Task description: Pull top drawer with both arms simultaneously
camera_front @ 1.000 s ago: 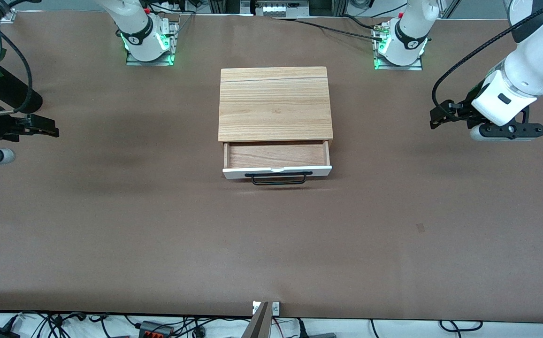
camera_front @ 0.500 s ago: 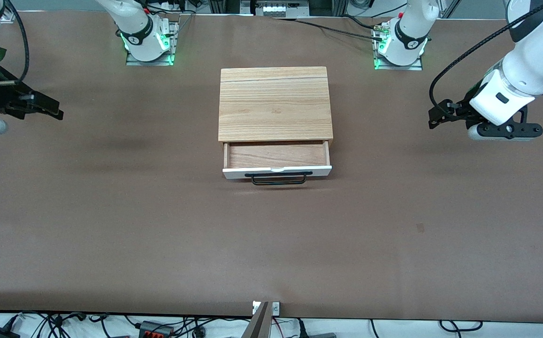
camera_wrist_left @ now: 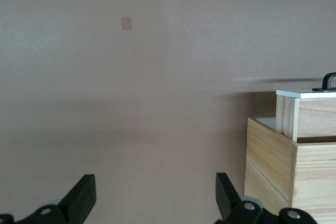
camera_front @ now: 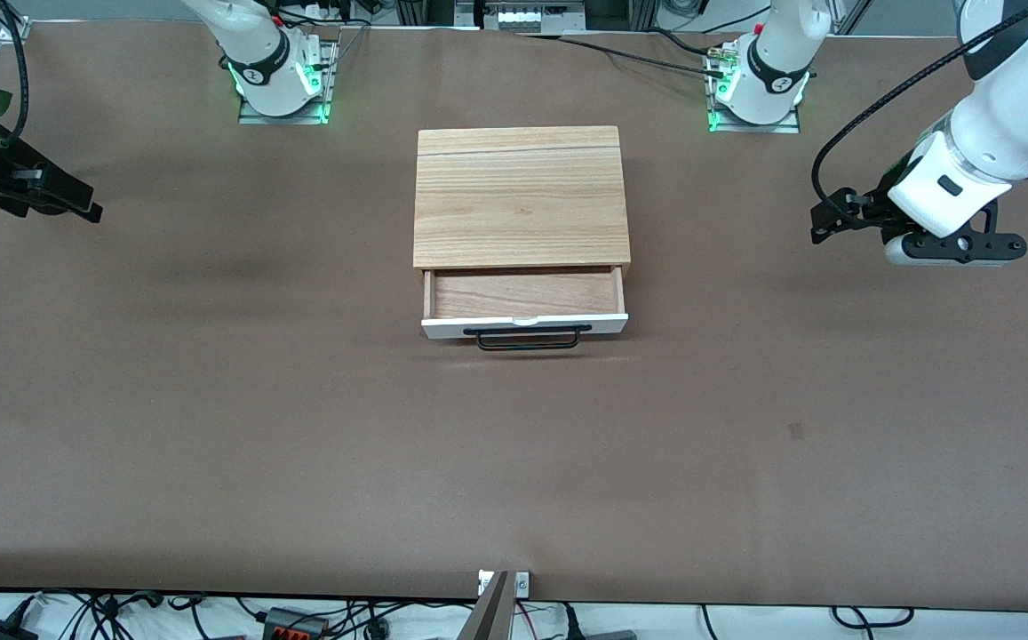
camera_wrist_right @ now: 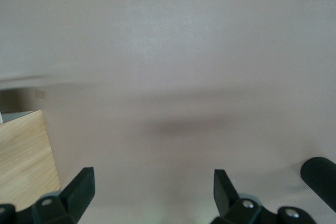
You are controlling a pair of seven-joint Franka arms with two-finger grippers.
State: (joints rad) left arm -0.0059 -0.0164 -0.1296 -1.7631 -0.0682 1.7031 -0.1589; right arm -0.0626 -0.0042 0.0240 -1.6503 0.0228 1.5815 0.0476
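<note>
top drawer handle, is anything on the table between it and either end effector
Nothing visible. The top drawer is pulled partly out of the box, only bare table around it. The left end effector and right end effector both hover open, each over its own end of the table.

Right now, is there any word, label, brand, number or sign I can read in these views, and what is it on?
None can be read.
Arm bases: a small round mark on each black band, too small to read.
Top drawer and wooden box: no print.
Table: one small blank patch.
Left gripper and right gripper: open, no marking visible.
</note>
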